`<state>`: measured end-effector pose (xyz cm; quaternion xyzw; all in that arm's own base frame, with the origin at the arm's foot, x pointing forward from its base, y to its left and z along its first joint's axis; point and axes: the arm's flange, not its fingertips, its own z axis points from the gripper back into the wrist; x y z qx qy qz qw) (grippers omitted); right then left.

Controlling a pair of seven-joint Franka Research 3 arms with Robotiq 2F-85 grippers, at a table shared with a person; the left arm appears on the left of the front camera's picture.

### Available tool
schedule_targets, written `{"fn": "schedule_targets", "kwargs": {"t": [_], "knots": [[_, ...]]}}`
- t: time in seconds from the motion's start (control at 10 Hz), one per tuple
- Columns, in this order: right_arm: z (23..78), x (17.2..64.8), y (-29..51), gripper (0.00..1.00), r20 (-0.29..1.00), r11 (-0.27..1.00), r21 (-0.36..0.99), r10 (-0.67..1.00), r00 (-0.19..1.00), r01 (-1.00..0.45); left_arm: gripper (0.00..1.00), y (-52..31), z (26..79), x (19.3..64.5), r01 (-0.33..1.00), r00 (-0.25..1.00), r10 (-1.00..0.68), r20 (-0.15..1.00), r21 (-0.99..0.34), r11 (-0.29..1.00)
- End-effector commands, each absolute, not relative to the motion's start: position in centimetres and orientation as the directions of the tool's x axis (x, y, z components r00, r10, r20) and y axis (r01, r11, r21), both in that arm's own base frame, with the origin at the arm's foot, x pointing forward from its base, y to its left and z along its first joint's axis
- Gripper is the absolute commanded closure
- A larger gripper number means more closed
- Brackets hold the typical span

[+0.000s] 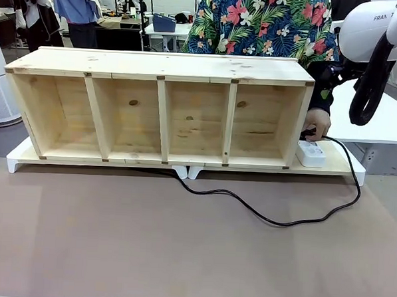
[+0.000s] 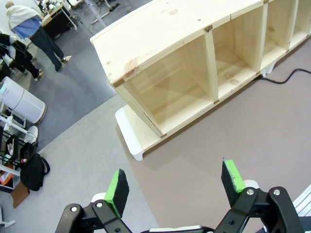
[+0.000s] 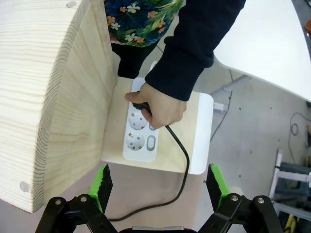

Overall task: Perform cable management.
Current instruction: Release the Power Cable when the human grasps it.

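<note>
You have one cable (image 1: 261, 215) looping across the surface's (image 1: 179, 254) right half to one power strip (image 3: 140, 130), plug under a person's hand (image 3: 163, 104). Four shelf (image 1: 161, 106) compartments. Both fingers released.

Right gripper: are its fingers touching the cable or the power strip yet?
Apart. The right wrist view shows the right gripper open above the power strip, with the cable running untouched between its fingers below the person's hand.

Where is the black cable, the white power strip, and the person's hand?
cable (image 1: 274, 222): front view, lowest bend of its loop on the table.
power strip (image 3: 136, 141): right wrist view, an empty socket.
person's hand (image 3: 163, 104): right wrist view, back of the hand, over the plug.
</note>
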<state>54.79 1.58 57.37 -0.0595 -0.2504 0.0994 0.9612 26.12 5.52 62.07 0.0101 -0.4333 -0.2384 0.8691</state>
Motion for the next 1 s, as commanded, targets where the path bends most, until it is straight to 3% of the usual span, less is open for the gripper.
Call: {"fn": "schedule_targets", "kwargs": {"t": [0.0, 0.9], "knots": [[57.29, 54.75, 1.58, 0.00, 0.467, 0.976, -0.151, 0.212, 0.859, -0.159, 0.00, 5.38, 62.14, 26.38, 0.391, 0.510, -0.407, 0.757, 0.218, 0.894], [57.29, 54.75, 1.58, 0.00, 0.467, 0.976, -0.151, 0.212, 0.859, -0.159, 0.00, 5.38, 62.14, 26.38, 0.391, 0.510, -0.407, 0.757, 0.218, 0.894]]}}
